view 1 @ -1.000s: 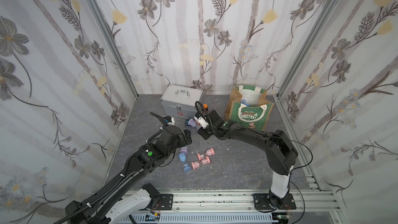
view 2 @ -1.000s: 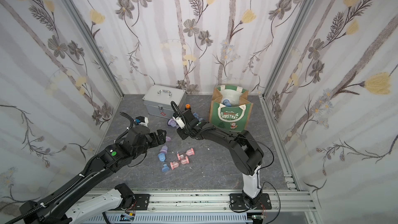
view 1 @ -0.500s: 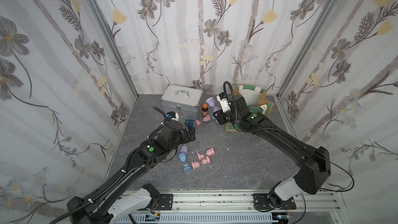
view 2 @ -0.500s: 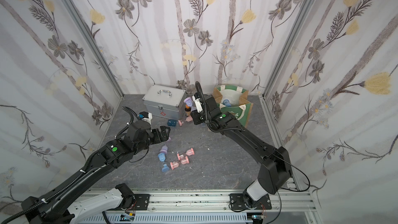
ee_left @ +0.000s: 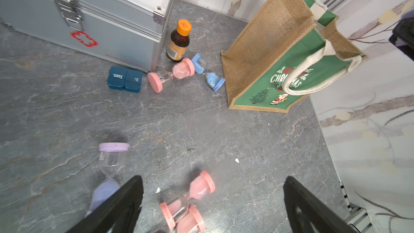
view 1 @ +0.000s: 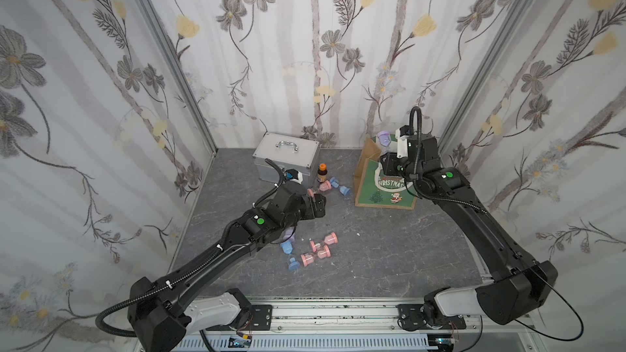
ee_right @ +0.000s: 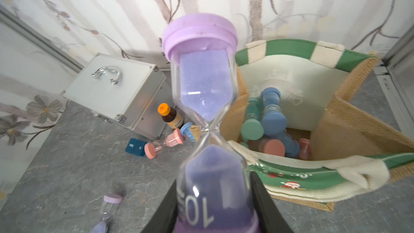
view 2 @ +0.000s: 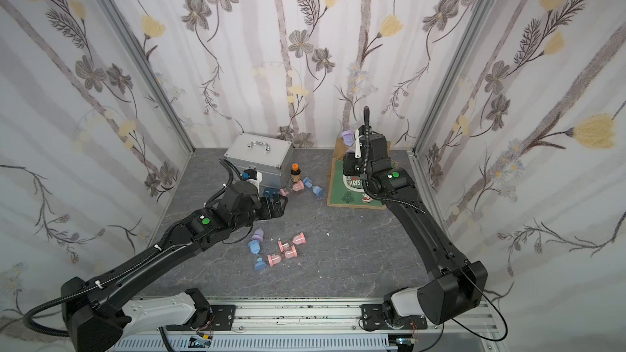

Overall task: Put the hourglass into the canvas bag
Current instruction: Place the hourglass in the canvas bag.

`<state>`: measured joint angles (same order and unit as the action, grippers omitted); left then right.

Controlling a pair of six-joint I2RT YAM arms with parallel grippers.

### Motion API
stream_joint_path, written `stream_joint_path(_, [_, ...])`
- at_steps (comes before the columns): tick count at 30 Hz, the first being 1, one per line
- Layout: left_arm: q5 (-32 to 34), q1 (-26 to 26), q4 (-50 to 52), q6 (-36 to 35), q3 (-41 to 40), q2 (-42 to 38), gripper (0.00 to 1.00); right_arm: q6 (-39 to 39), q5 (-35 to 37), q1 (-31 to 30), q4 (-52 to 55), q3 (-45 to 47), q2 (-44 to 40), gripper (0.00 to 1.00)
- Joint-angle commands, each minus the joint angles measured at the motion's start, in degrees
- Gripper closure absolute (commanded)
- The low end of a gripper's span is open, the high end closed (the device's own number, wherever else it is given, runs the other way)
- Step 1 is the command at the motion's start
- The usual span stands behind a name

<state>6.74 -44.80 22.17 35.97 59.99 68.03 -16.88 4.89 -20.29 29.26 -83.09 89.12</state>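
Fingers (ee_right: 264, 202) of the right gripper (ee_right: 214, 198) are clamped tight on one bulb of the purple hourglass (ee_right: 206, 86). The other bulb and its purple cap point away toward the back wall. In both top views the cap (view 1: 384, 137) (view 2: 348, 137) shows above the canvas bag (view 1: 386, 194) (view 2: 352, 194), at the side of its mouth that faces the metal case (view 1: 286, 157). The hourglass is held over the bag, not resting in it.

The bag stands upright in the back right corner of the worktop (view 1: 372, 248), mouth open. The right wrist view shows blue (ee_right: 272, 117), green (ee_right: 252, 128) and pink (ee_right: 274, 147) hourglasses already lying inside it.

The left gripper (ee_left: 212, 180) (view 1: 316, 206) hangs over the middle of the worktop with its jaws spread wide and nothing between them. Below it lie two pink hourglasses (ee_left: 186, 207), touching each other, and a second purple one (ee_left: 112, 164) beside them.

The case sits against the back edge, left of the bag. At its front right corner stands a brown bottle (ee_left: 179, 41) with an orange cap. A dark blue pill box (ee_left: 125, 79), a pink hourglass (ee_left: 172, 75) and a blue hourglass (ee_left: 207, 72) lie just in front of the case. The blue one reaches nearly to the bag's side wall.
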Motion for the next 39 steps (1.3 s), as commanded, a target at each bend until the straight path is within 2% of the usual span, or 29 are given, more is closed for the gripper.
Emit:
stream_joint_path(1, [0.1, -1.0, -4.8, -0.5, 1.1, 1.7, 0.0, -0.9, 4.7, 1.9, -0.9, -1.1, 1.9, 0.78])
stream_joint_path(11, [-0.5, -3.7, -8.1, -1.0, 3.1, 8.3, 0.0, -0.7, 6.7, 6.0, -1.4, -6.7, 14.8, 0.8])
stream_joint_path(15, [-0.9, -4.0, -7.6, -1.2, 4.1, 10.0, 0.0, -0.6, 3.0, 7.7, -0.6, -10.7, 19.9, 0.8])
stream_joint_path(20, [-0.9, -4.0, -7.8, -1.6, 4.3, 10.9, 0.0, 0.4, 2.4, 8.0, 2.4, -16.5, 26.6, 0.78])
stream_joint_path(27, [-0.2, -4.1, -7.8, -1.6, 3.8, 11.1, 0.0, -0.2, 0.2, 8.0, 2.9, -15.0, 31.5, 0.77])
stream_joint_path(34, [0.1, -4.1, -7.7, -1.6, 3.9, 11.3, 0.0, -0.6, 0.5, 8.1, 0.2, -9.9, 31.6, 0.66])
stream_joint_path(36, [0.2, -4.1, -7.8, -1.6, 3.9, 11.3, 0.0, -0.6, 0.6, 8.0, -0.2, -9.5, 30.8, 0.58])
stream_joint_path(37, [0.4, -4.0, -7.8, -1.6, 4.0, 11.3, 0.0, -0.6, 0.7, 8.0, -0.4, -9.4, 30.2, 0.51])
stream_joint_path(39, [0.5, -4.1, -7.7, -1.6, 4.1, 11.1, 0.0, -0.6, 0.6, 8.0, -0.4, -9.3, 28.8, 0.47])
